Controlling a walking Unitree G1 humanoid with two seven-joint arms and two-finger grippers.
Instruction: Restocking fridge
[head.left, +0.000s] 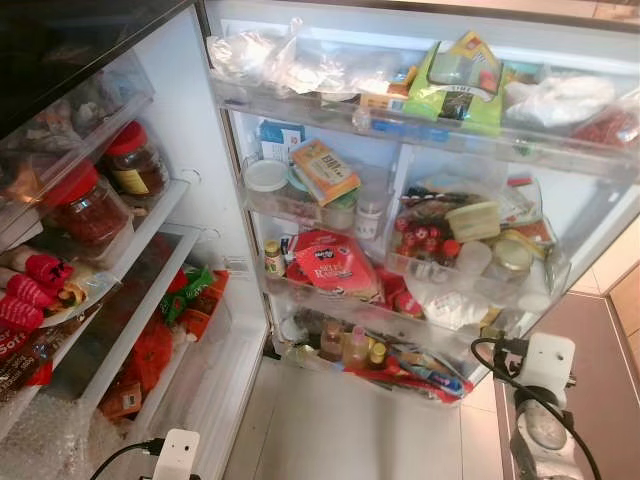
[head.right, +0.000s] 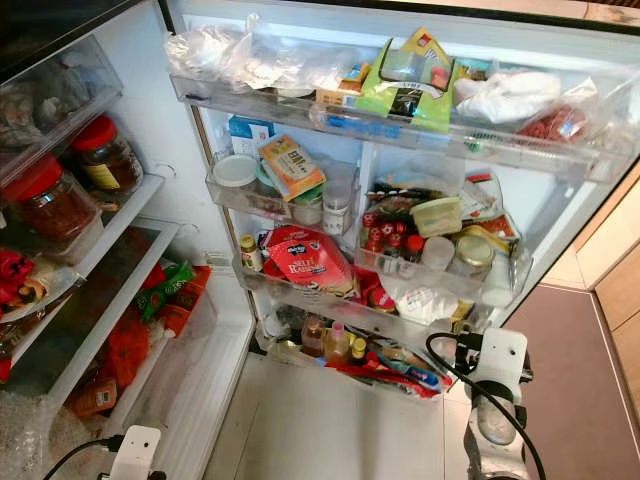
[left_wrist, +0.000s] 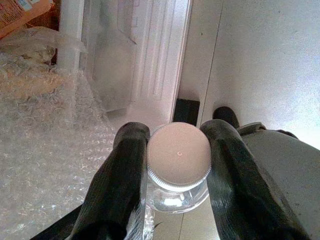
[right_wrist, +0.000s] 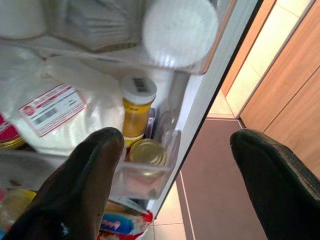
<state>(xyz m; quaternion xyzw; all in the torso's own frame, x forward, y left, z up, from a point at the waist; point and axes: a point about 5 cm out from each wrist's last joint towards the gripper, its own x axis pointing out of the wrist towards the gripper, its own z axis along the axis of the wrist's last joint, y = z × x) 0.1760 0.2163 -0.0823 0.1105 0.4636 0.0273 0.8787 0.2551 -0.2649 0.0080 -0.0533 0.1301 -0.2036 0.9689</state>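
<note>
Looks like a home kitchen. There's a big fridge standing wide open, its door shelves crammed with everyday stuff: sauce bottles, a yellow tub, snack packets, bags. Red-lidded jars sit on the inner shelves. Pale floor tiles below, and wooden cabinet fronts beside a brown mat. Lived-in household clutter all over.

My fingers are long, glossy black and rounded, thickening toward the wrist. My right gripper has the same smooth black pads, blunt at the tips. Behind those jaws, my right wrist is a white boxy housing above a silver round joint, with a black cable looping over it. My left wrist is white too, and trails a black cable.
</note>
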